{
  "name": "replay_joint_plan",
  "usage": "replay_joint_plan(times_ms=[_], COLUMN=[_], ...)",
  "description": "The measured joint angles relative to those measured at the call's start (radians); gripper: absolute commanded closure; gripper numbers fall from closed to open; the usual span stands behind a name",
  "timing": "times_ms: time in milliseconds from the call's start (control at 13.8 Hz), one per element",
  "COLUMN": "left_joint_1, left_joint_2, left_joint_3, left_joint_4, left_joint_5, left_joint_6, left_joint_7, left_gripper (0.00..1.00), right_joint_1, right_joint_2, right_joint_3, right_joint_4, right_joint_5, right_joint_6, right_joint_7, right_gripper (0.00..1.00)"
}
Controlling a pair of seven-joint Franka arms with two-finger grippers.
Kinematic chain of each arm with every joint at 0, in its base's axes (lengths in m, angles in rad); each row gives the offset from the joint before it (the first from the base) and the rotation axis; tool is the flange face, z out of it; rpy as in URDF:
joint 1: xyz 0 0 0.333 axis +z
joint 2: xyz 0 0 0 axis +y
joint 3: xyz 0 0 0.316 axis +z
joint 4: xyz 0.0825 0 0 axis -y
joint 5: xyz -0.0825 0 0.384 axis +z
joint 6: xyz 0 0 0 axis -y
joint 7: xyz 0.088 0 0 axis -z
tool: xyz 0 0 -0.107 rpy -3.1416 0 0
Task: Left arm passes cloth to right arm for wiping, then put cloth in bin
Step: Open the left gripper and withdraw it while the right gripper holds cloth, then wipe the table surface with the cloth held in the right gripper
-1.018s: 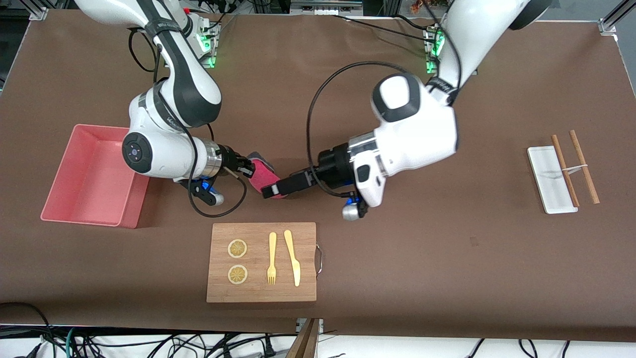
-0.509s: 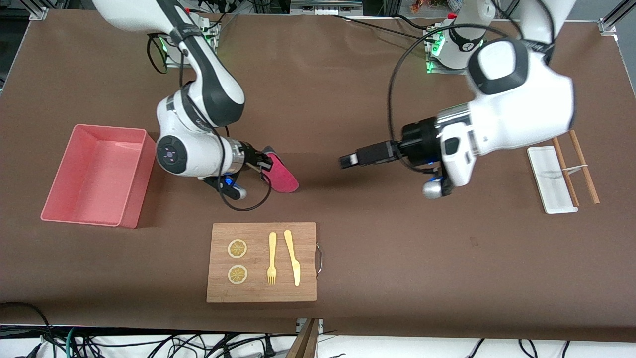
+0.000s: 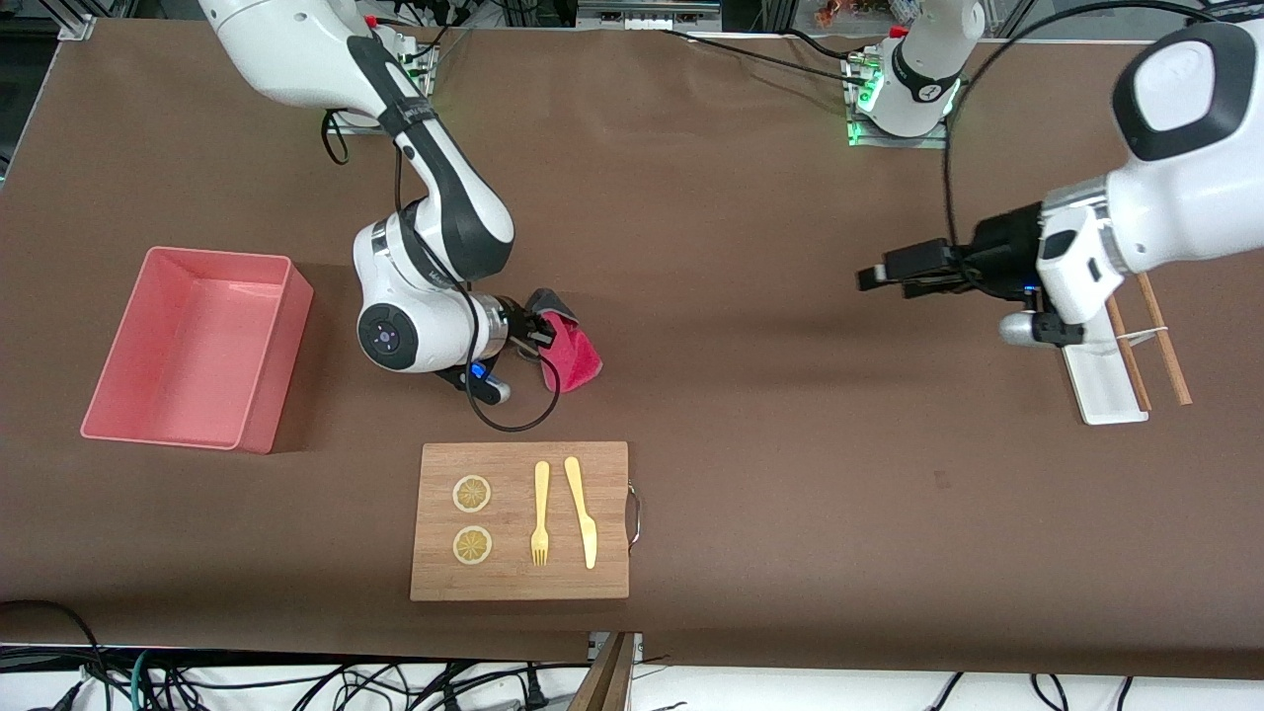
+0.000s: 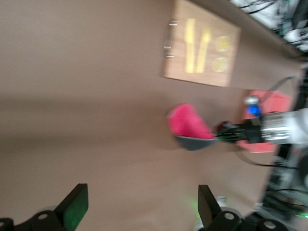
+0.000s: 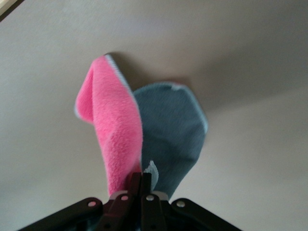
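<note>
Withdrawn toward its own table end, the left gripper (image 3: pixel 869 278) hangs with fingers spread. Bare table lies between board (image 3: pixel 519 520) and cloth (image 3: pixel 569 346), which the right gripper (image 3: pixel 541 334) pinches, drooping boardward beside the bin (image 3: pixel 259 373).

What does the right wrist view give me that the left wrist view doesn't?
Only the right wrist view shows the right gripper up close, shut on the cloth, pink and grey faces hanging apart. Only the left wrist view shows the open left gripper, the cutting board with its cutlery and the bin. Both show the cloth and the brown table.
</note>
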Motion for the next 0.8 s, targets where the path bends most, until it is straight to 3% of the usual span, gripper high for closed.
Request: replay_joint_plan(times_ms=[364, 509, 800], left_joint_1=[0.024, 0.024, 0.024], left_joint_2=[-0.006, -0.023, -0.085], left_joint_3=[-0.008, -0.013, -0.013], left_joint_4=[-0.006, -0.006, -0.003], left_joint_5=[0.395, 0.528, 0.615], left_joint_6=[-0.043, -0.043, -0.023], left_joint_7=[0.016, 0.016, 0.016], left_gripper=[0.00, 0.00, 0.00], right_joint_1=[-0.064, -0.103, -0.125], right_joint_2=[0.020, 0.020, 0.020], right_joint_3=[-0.033, -0.043, -0.123], right_joint_4=[0.000, 0.000, -0.001], right_joint_5=[-0.117, -0.202, -0.268], right_joint_6=[-0.017, -0.060, -0.126], right_joint_7=[-0.161, -0.237, -0.428], right_gripper=[1.00, 1.00, 1.00])
